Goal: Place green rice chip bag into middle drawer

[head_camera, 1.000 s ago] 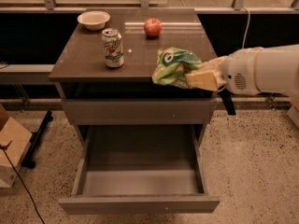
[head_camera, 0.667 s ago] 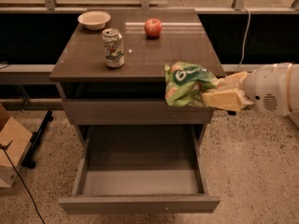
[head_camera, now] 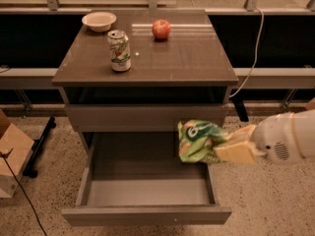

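Note:
The green rice chip bag (head_camera: 199, 140) is crinkly, with white lettering. My gripper (head_camera: 221, 149) is shut on its right side and holds it in the air over the right part of the open middle drawer (head_camera: 147, 193). The arm comes in from the right edge. The drawer is pulled out low at the front of the cabinet, and its grey floor is bare. The bag hides part of the drawer's right wall.
On the cabinet top (head_camera: 187, 63) stand a green-and-white soda can (head_camera: 119, 50), a red apple (head_camera: 161, 29) and a white bowl (head_camera: 99, 21). A closed grey drawer front (head_camera: 123, 117) sits above the open drawer. A cardboard box (head_camera: 12, 159) stands on the floor at left.
My gripper has carried the bag down and forward from the cabinet top's right edge to just above the open drawer's right side.

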`<state>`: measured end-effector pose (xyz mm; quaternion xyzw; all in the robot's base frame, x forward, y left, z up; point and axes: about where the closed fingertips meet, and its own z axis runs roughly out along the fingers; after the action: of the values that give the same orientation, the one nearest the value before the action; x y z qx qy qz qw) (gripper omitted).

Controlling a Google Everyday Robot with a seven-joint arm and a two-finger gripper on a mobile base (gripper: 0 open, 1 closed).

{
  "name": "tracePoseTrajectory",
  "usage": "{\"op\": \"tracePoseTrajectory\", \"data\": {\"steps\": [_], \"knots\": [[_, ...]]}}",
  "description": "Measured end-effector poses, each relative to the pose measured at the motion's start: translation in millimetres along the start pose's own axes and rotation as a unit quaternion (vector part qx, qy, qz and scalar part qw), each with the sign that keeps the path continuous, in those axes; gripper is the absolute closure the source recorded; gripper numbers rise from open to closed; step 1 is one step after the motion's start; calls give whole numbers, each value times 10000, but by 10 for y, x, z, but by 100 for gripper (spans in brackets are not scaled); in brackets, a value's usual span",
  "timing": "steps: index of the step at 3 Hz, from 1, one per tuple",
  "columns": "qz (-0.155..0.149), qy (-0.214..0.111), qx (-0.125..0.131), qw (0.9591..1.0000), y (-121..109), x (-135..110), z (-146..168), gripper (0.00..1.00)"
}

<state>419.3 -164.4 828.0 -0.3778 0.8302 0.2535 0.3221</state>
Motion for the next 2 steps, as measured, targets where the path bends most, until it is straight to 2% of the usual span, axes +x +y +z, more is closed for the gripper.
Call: {"op": "tracePoseTrajectory", "data": {"steps": [1,2], "knots": [[490,209,-118,9985,-64,295,426,100],[1156,411,-126,9924,-261,630,987,100]]}}
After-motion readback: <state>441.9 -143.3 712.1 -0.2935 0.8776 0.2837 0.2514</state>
